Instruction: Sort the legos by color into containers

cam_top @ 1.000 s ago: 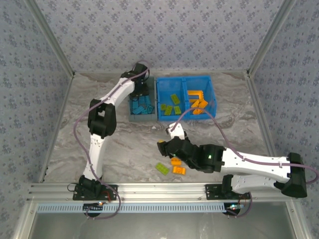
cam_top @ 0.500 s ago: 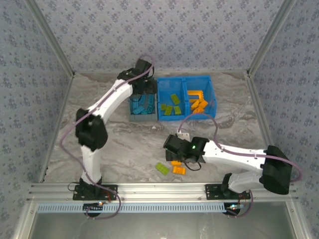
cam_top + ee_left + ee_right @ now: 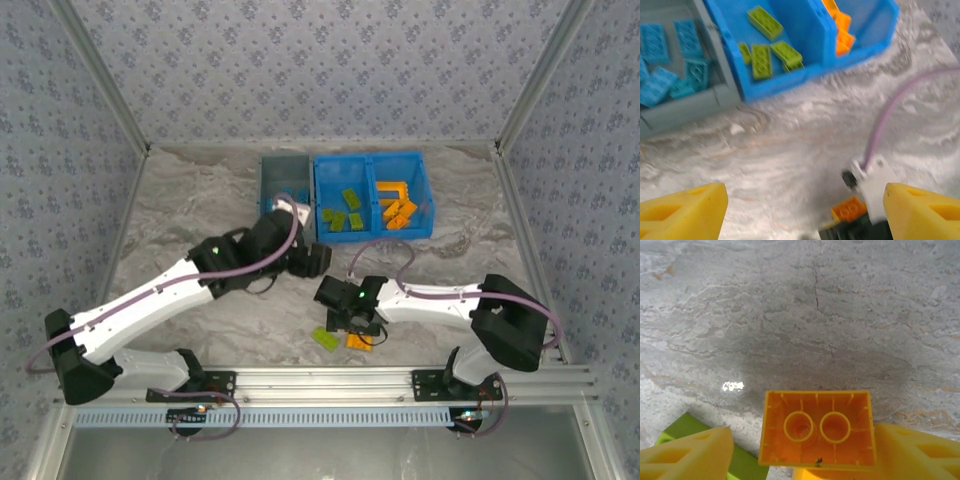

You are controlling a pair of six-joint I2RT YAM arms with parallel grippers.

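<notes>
Left pincer [image 3: 319, 262] quit grey bin [image 3: 272, 176]; right pincer [image 3: 345, 323] straddles orange lego [image 3: 816, 427].

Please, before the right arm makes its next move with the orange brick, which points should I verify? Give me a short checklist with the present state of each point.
1. Orange brick between the right pincer's fingers: ok; its hollow side faces the camera.
2. Right pincer shut on it: not ok; a gap shows on the green brick's side.
3. Green brick free of the pincer: cannot tell; a finger hides part of it.
4. Left pincer open and empty: ok.
5. Left pincer well away from the right arm: not ok; they are close.
6. Room in the blue bin beside its orange pieces: ok.
</notes>
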